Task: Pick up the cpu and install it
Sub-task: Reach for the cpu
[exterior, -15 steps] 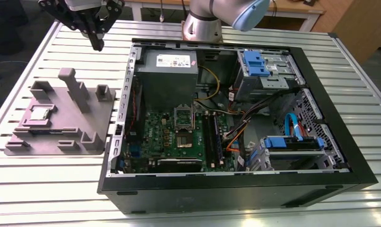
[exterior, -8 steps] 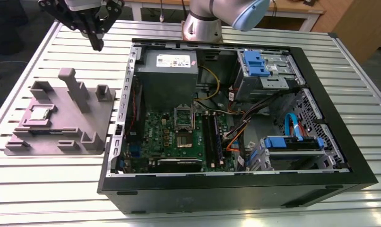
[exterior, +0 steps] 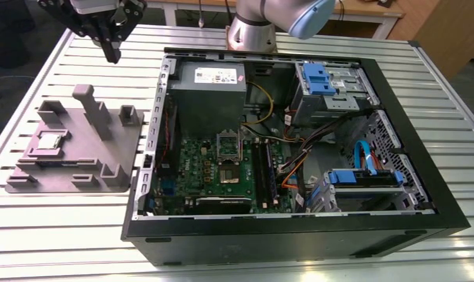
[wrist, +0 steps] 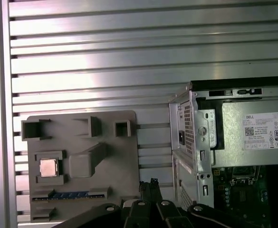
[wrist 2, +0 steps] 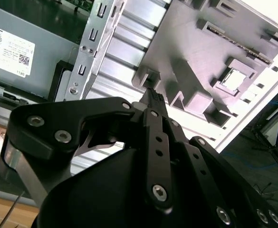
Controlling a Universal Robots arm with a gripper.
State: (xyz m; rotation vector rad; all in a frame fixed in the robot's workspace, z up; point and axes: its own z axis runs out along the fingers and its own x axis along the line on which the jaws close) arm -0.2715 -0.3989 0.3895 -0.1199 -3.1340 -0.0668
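the tool hangs above the slatted tabletop near one end of the grey holder tray, its fingers drawn together on nothing. the cpu lies flat in a square recess of that tray, well apart from the tool and outside the open computer case. the pickup looks not yet begun: this is the approach. gripping so thin a chip calls for fingers spread and squared to its edges.
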